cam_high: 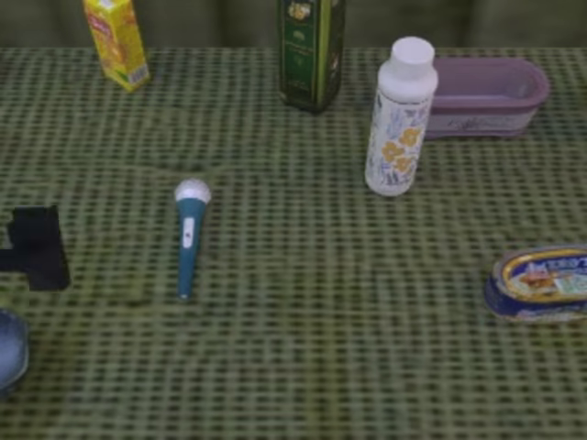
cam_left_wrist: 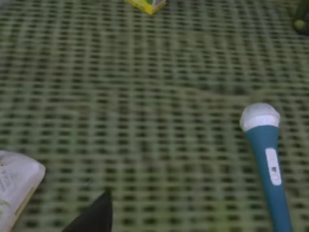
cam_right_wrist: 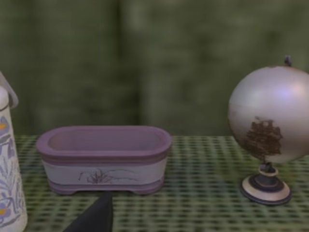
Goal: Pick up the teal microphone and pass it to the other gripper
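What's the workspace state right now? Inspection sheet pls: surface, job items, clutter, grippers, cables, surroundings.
Surface: green woven-pattern table cover, flat.
Job's things: teal microphone lying flat at left-centre, white head toward the far edge, nothing touching it.
Clutter: yellow carton, dark green bottle, white flowered bottle upright beside a purple planter, tin can at right, bluish object at left edge, globe in the right wrist view.
Grippers: left gripper at the left edge, apart from the microphone; right gripper only a dark fingertip in its wrist view.
Cables: nothing seen.
Surroundings: dark green backdrop.
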Controlling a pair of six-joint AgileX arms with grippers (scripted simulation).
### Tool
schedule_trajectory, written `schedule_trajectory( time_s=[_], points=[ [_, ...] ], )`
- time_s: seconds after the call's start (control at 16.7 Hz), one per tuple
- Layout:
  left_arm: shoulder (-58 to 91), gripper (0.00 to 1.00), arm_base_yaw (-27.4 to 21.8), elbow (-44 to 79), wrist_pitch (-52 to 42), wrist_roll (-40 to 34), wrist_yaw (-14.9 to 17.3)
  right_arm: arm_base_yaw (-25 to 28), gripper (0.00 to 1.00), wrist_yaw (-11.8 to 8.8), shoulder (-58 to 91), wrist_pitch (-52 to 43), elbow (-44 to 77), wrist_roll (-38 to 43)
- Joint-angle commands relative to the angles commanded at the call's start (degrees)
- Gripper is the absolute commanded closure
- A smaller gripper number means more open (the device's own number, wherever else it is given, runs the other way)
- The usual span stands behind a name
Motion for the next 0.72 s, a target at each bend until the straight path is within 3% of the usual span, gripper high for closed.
schedule_trajectory(
  time_s=[0.42, 0.72],
  points=[
    [42.8, 0.00, -8.1, 29.3, -16.1, -8.4, 0.0, 0.0, 0.00, 0.0, 0.0, 0.0, 0.0, 0.0],
    [64.8, 0.00, -12.6, 44.1, -26.1, -12.5, -0.3, 0.0, 0.00, 0.0, 0.0, 0.0, 0.0, 0.0]
  ],
)
